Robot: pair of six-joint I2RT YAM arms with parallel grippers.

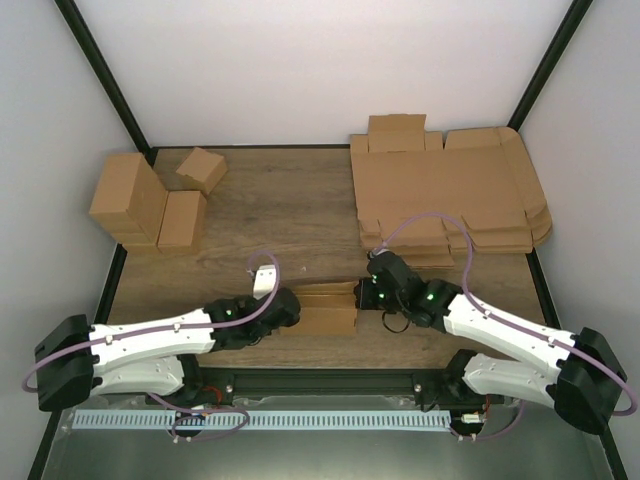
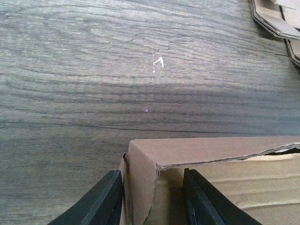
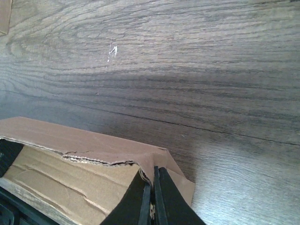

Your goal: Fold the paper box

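The paper box (image 1: 328, 312) lies at the middle of the near edge of the bench (image 1: 290, 200), long axis along that edge, one arm at each end. The left gripper (image 2: 154, 201) straddles its left end wall, fingers half apart; whether they press, I cannot tell. The right gripper (image 3: 153, 199), nearly closed, pinches the right end wall

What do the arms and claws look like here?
The left arm and right arm have white shells, black joints, green wrist lights and a loose lilac cable each. The left claw and right claw have black, tapered fingers.
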